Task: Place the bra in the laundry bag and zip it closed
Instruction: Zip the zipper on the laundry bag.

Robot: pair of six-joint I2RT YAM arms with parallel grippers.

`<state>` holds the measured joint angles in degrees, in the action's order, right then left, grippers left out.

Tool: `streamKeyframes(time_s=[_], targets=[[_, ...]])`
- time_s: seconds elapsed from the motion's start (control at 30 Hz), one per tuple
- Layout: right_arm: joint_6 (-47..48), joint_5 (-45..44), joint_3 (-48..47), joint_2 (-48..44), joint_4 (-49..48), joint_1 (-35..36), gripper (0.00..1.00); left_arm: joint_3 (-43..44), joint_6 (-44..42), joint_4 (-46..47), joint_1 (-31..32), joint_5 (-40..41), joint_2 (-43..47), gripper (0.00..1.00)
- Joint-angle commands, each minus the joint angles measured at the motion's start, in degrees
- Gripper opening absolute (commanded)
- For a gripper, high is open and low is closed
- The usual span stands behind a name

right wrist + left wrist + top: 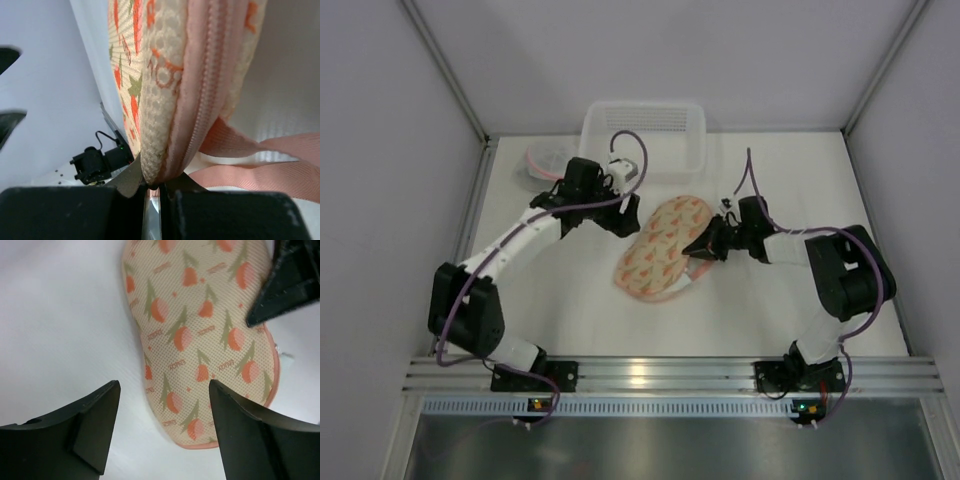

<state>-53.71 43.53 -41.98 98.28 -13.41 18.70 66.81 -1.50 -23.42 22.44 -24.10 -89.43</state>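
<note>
Zipping in hand: right gripper (pixel 152 186) was clenched on the bag (pixel 165 100) seam, left gripper (pixel 164 386) stood released above it; the strap (pixel 260 176) beside the right jaws likely needed tucking in first.

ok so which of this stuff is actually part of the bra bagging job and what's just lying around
In the job: laundry bag; pink strap hanging from it, likely the bra's; right gripper, shut on its zipper edge; left gripper, open above it.
Just lying about: clear plastic basket; pinkish item near the left wall, unclear.
</note>
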Motion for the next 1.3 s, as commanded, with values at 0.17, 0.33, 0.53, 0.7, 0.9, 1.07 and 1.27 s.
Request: streamKeyframes(time_s=[0.17,0.33,0.53,0.7,0.9,1.07,1.27], targets=[[-10.18,1.12,2.78,-2.04,-9.97,0.9,0.0,-7.48,-24.78,-2.24,25.18,23.2,12.62,0.9],[-11.59,1.03,2.34,-1.6,-8.74,0.9,0.0,-2.83,-23.03,-2.51,33.1,31.47,6.48,0.93],[-11.85,0.94,2.25,-1.95,-7.25,0.81,0.0,1.04,-25.05,-2.6,36.18,32.88,0.32,0.96],[-11.59,0.68,1.46,-1.95,-4.53,0.81,0.0,2.45,-24.34,-2.6,37.68,33.59,-2.33,0.97],[-12.38,1.47,0.76,-1.51,-3.56,0.81,0.0,2.63,-22.59,-2.6,38.03,33.67,-4.87,0.97],[-11.16,2.18,0.75,-3.35,-0.4,0.81,0.0,2.63,-19.16,-1.81,37.33,39.11,-7.78,0.98],[-9.48,2.44,2.25,-4.33,1.63,0.46,0.0,-0.88,-19.77,3.02,35.57,44.75,-6.2,0.96]])
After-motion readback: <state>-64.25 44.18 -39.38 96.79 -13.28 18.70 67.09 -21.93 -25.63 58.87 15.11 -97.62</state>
